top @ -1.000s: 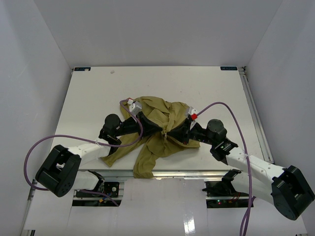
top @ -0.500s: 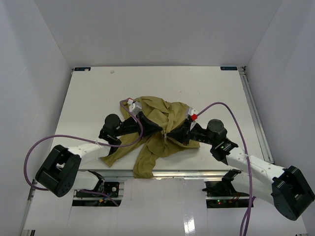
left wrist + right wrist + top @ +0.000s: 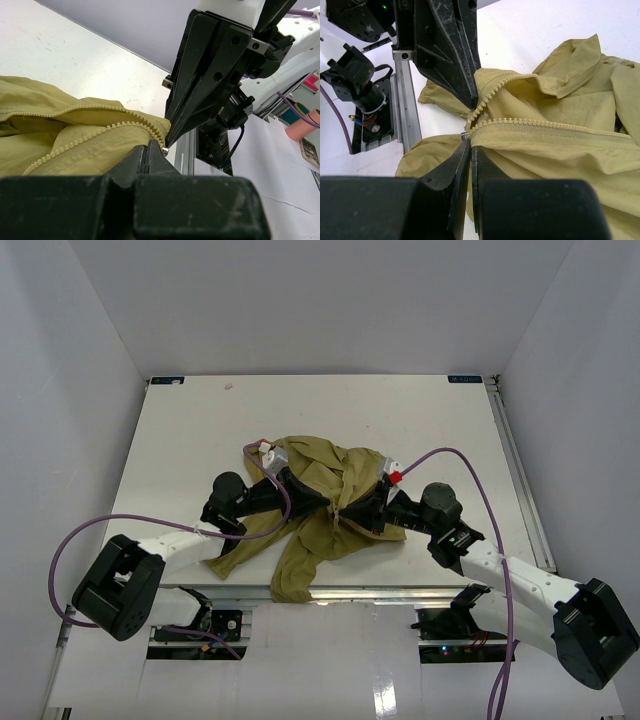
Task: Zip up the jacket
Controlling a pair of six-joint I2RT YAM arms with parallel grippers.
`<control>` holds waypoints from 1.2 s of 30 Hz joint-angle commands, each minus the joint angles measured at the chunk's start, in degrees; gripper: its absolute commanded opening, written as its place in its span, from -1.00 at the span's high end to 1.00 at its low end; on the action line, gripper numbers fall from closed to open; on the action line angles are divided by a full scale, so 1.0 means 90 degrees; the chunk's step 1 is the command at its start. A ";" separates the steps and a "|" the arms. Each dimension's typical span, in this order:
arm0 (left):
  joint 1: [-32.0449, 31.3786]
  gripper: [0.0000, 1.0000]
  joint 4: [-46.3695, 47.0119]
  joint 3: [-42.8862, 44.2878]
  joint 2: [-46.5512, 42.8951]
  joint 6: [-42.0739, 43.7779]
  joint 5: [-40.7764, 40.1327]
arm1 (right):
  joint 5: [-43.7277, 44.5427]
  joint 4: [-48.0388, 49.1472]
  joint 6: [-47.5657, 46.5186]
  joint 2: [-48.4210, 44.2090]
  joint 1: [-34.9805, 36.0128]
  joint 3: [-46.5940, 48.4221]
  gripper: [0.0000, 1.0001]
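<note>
The olive-green jacket (image 3: pixel 330 495) lies crumpled near the table's front edge, its zipper open. My left gripper (image 3: pixel 312 496) comes in from the left and my right gripper (image 3: pixel 350 512) from the right; their tips almost touch at the zipper's lower end. In the left wrist view my left gripper (image 3: pixel 148 145) is shut on the jacket (image 3: pixel 70 135) beside a zipper row, with a small metal piece (image 3: pixel 165 150) at the tips. In the right wrist view my right gripper (image 3: pixel 470 143) is shut on the jacket's (image 3: pixel 560 115) zipper edge by the metal slider (image 3: pixel 464 135). The left fingers (image 3: pixel 451 50) pinch the upper zipper row.
The white table (image 3: pixel 200 430) is walled by grey panels on three sides. A metal rail (image 3: pixel 380 592) runs along the front edge under the jacket's hanging sleeve (image 3: pixel 295 570). Purple cables (image 3: pixel 470 465) loop over both arms.
</note>
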 commanded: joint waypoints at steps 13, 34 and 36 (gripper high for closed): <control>-0.0046 1.00 0.0127 -0.0109 -0.0107 0.0249 0.0035 | 0.0168 0.0199 0.0190 0.0067 0.0034 0.0276 0.85; -0.0195 1.00 -0.0530 -0.0005 -0.0250 0.0794 -0.0339 | 0.0376 0.0205 0.0320 0.0189 0.0044 0.0354 0.84; -0.0199 1.00 -0.0514 -0.0002 -0.0247 0.0795 -0.0333 | 0.0406 0.0206 0.0311 0.0200 0.0034 0.0347 0.85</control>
